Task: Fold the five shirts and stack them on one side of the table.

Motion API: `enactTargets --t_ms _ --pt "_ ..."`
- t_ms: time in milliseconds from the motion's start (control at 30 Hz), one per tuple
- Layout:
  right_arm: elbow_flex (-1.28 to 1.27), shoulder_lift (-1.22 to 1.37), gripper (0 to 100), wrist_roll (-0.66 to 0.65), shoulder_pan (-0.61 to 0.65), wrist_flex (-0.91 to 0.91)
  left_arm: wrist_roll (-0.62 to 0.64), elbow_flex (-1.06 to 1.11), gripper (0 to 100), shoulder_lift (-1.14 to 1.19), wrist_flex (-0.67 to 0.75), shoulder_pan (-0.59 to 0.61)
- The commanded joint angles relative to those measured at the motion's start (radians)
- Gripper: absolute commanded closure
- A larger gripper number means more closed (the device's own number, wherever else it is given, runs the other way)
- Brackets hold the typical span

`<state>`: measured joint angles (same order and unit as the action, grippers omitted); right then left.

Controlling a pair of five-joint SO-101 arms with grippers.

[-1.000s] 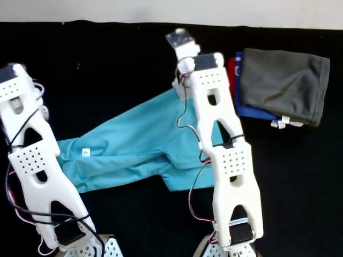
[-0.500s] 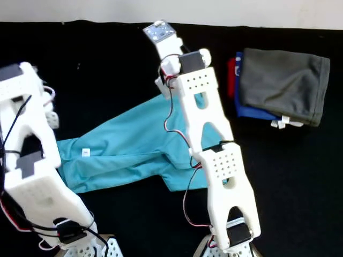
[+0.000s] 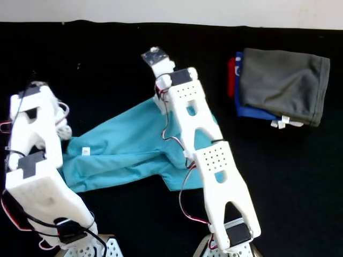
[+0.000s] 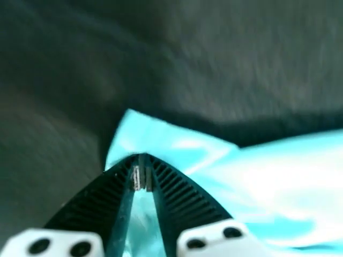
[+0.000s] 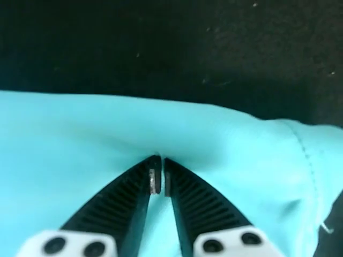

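Note:
A teal shirt (image 3: 128, 147) lies stretched across the middle of the black table, with a small white tag on it. My left gripper (image 4: 141, 176) is shut on the shirt's left corner (image 4: 155, 139), seen in the high view near the left arm's head (image 3: 63, 131). My right gripper (image 5: 158, 179) is shut on the shirt's upper edge (image 5: 161, 128), under the right arm's head (image 3: 161, 96). At the back right lies a stack of folded shirts: grey (image 3: 284, 85) on top, blue (image 3: 254, 112) and red (image 3: 231, 75) beneath.
The black cloth-covered table (image 3: 107, 59) has open room at the back left and at the front right. A white wall edge (image 3: 171, 10) runs along the far side.
Both arms swung: the right arm's head moved left along the shirt's upper edge, and the left arm's head moved right toward the shirt's left corner, drawing that end inward.

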<state>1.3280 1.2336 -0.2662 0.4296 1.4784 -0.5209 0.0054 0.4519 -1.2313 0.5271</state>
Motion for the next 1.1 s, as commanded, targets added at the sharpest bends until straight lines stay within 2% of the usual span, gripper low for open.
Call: enactTargets --t_ms 0,267,367,467,667,933,1000,1067 --pt "0.036 0.005 96.5 -0.008 -0.081 -0.088 -0.015 -0.288 99 0.12 -0.04 0.05" --pt "0.038 -0.004 96.5 -0.008 -0.097 -0.127 -0.012 -1.093 99 0.595 -0.391 0.03" --pt "0.081 -0.03 96.5 -0.008 -0.094 -0.058 -0.011 -1.369 99 0.723 -0.529 0.01" --pt "0.153 -0.064 96.5 -0.008 -0.077 0.053 0.003 -1.44 99 0.756 -0.551 0.013" --pt "0.363 -0.088 96.5 -0.008 -0.047 0.199 0.005 -1.224 99 0.545 -0.552 0.008" --pt "0.438 -0.154 96.5 -0.008 -0.048 0.285 -0.005 -0.573 99 -0.016 -0.549 -0.073" --pt "0.438 -0.199 96.5 -0.008 -0.048 0.286 -0.005 -0.417 99 -0.117 -0.509 -0.108" --pt "0.437 -0.26 96.5 -0.008 -0.048 0.288 0.0 -0.263 99 -0.193 -0.397 -0.122"
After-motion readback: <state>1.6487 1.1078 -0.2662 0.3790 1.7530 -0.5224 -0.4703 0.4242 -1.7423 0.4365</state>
